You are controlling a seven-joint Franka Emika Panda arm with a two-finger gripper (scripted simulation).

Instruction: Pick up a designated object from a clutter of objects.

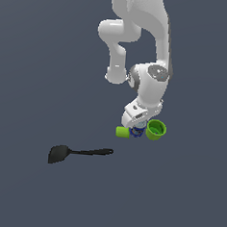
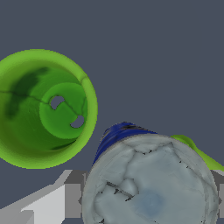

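The designated can shows in the wrist view as a silver-grey metal top (image 2: 148,183) with a blue label at its side. In the exterior view the blue can (image 1: 137,132) stands on the floor between the small green block (image 1: 122,132) and the bright green cup (image 1: 156,130). My gripper (image 1: 136,128) is lowered right over the can. The grey fingers (image 2: 73,192) stand on either side of the can top, spread wide. The cup (image 2: 43,109) is upright and empty beside the can. A sliver of the green block (image 2: 197,151) shows behind the can.
A long black spatula (image 1: 78,152) lies flat on the dark grey floor (image 1: 176,197), toward the exterior view's left and nearer the camera than the cluster. The cup and the block sit close against the can on opposite sides.
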